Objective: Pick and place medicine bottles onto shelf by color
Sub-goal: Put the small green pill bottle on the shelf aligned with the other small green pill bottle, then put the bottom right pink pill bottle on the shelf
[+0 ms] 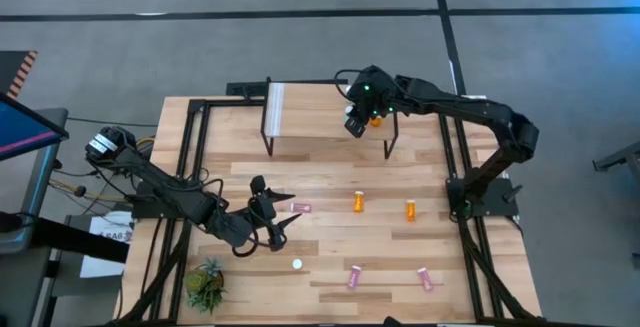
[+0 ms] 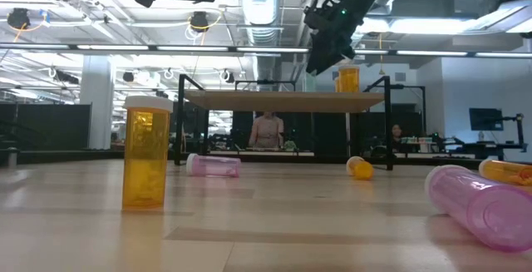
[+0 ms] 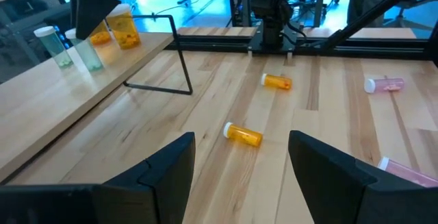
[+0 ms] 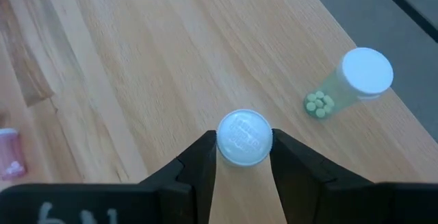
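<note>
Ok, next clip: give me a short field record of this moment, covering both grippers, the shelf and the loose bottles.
right gripper: over the shelf, fingers on either side of a white-capped bottle standing on it
left gripper: open, empty, above the table
shelf: teal bottle stands beside the gripped one
table, orange: two lying
table, pink: three lying

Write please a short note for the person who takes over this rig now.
Left hand: open, empty, high over the table.
Right hand: closed on a white-capped bottle at the shelf.
Done: a few bottles stand on the shelf.
To do: two orange bottles and three pink bottles lying on the table, one more upright.
</note>
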Action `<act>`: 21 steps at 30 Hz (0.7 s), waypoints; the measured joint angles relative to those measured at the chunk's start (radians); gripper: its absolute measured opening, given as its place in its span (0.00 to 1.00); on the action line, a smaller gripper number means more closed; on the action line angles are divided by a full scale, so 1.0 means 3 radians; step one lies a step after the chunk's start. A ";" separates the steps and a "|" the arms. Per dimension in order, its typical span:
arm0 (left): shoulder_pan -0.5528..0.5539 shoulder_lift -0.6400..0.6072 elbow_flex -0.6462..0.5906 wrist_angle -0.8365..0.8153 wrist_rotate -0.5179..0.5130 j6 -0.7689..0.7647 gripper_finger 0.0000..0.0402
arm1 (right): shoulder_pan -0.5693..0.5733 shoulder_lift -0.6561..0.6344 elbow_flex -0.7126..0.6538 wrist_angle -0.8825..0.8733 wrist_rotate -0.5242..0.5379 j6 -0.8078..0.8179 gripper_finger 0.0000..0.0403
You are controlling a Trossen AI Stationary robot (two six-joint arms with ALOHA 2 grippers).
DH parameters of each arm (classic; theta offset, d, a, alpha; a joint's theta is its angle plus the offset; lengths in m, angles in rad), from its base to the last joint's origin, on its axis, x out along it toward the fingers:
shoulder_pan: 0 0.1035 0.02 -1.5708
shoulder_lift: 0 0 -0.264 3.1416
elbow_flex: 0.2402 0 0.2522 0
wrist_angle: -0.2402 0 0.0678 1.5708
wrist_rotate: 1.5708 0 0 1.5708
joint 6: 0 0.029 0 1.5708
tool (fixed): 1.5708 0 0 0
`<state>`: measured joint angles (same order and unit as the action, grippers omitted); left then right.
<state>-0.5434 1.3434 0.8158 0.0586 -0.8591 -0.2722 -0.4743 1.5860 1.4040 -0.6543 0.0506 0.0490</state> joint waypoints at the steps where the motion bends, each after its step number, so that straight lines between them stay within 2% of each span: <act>1: 0.0000 0.0000 0.0000 0.0000 0.0000 0.0000 0.56 | 0.0001 0.0000 0.0000 0.0001 0.0000 0.0000 0.38; 16: 0.0000 0.0000 0.0000 0.0000 0.0000 -0.0004 0.56 | 0.0009 -0.0058 0.0002 -0.0005 -0.0001 0.0047 0.60; 21: 0.0000 0.0000 0.0000 -0.0001 0.0000 -0.0053 0.56 | 0.0013 -0.0191 0.0286 -0.0321 -0.0007 0.0132 0.62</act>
<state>-0.5434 1.3434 0.8158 0.0582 -0.8593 -0.2880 -0.4703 1.5287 1.4897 -0.7506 0.0486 0.0886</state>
